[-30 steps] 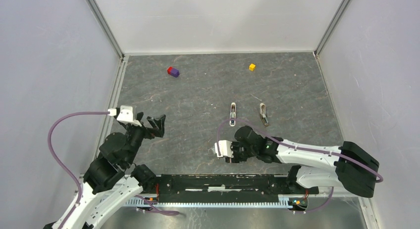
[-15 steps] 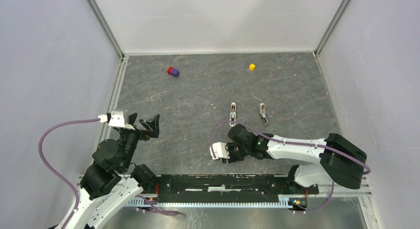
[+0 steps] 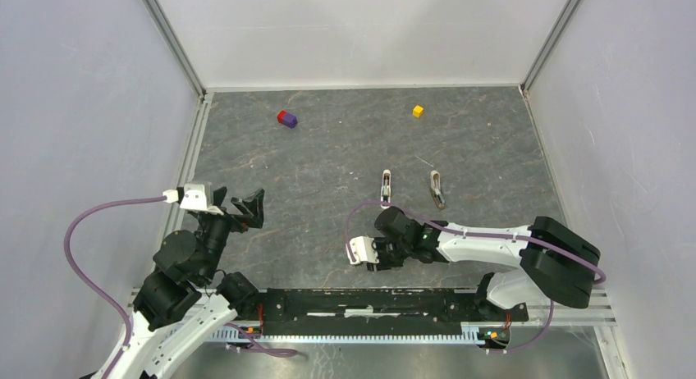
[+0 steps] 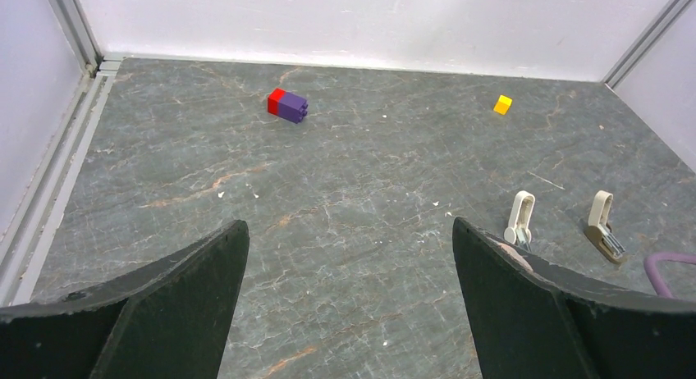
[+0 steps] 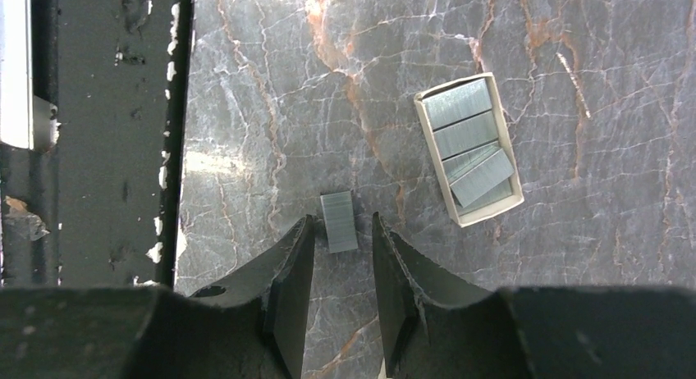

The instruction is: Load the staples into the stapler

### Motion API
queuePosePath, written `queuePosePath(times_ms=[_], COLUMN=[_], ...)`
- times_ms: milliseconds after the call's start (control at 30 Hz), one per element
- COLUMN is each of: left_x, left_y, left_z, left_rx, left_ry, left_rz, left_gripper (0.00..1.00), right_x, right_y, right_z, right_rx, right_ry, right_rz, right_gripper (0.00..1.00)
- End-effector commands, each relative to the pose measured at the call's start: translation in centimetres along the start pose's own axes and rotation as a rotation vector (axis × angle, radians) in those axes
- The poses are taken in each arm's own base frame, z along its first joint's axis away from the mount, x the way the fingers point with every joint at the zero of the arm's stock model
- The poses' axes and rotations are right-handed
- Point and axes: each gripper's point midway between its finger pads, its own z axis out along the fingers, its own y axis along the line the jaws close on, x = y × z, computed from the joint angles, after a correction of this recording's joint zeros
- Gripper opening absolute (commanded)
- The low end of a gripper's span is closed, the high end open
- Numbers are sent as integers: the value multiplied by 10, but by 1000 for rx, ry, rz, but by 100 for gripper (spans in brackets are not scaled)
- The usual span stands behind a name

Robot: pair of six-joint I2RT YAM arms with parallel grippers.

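Step in hand, by judgement: pickup of a staple strip, with the loading itself not yet begun. Right wrist view: right gripper (image 5: 343, 220) points down at the table (image 5: 246, 108), jaws drawn in to a narrow gap and straddling the staple strip (image 5: 339, 221) at lower centre of frame. A sliver of stone shows on each side, so no pinch yet as far as can be seen. Staple box (image 5: 468, 149) lies open to the upper right of the strip, near it, with several grey strips inside, one askew. Left gripper (image 4: 349, 231) is spread wide, holds nothing, and sits at lower left of the top view. Stapler (image 3: 386, 184) is right of centre in the top view, above the right arm. It is small, white and slim, one arm lifted off a round hinge end, grey metal at the base. Just beside it lies a beige piece (image 3: 437, 189) of like shape with a grey channel; cannot tell whether it is a second stapler. Next move likely calls for a square, gentle pinch across the strip's long sides, since such strips probably snap, then a lift and carry to the stapler.
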Motion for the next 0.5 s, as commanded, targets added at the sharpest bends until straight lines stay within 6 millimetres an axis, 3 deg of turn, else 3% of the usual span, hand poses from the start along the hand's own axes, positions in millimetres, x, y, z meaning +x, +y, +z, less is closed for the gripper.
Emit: queuePosePath(times_ms=[0, 267, 467], left_x=[-8, -9, -8], left_y=[5, 5, 5], left_z=[0, -1, 0], left_rx=[-18, -19, -21], left_ry=[-37, -39, -37], left_rz=[18, 17, 18], left_gripper=[100, 100, 100], right_x=[-11, -5, -11], right_y=[-5, -4, -10], right_z=[4, 4, -2], right_rx=[-4, 5, 43], right_ry=[-21, 5, -9], right_rz=[-5, 21, 39], right_gripper=[38, 28, 22])
